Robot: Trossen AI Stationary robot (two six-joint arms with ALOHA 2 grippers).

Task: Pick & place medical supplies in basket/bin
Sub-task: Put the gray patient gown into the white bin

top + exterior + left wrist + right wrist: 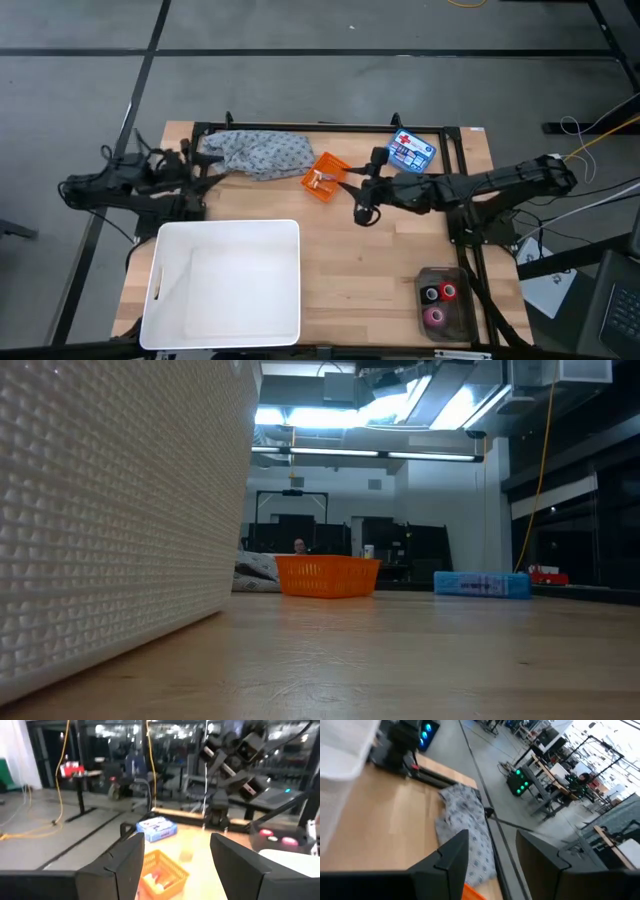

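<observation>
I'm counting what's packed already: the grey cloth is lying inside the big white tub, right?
Not quite. The grey cloth lies on the table at its far edge, beside the orange basket. The white tub looks empty. The high view shows it.

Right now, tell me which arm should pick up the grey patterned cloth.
Left, probably. The left gripper, open and empty, sits right beside the grey patterned cloth. The right gripper, also open, hangs beyond the small orange latticed plastic basket.

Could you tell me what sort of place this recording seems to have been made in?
Probably a robotics lab or workshop: a wooden table stands on bare concrete floor, more benches with monitors fill the room behind it, and strip lights hang under exposed ceiling ducts.
</observation>
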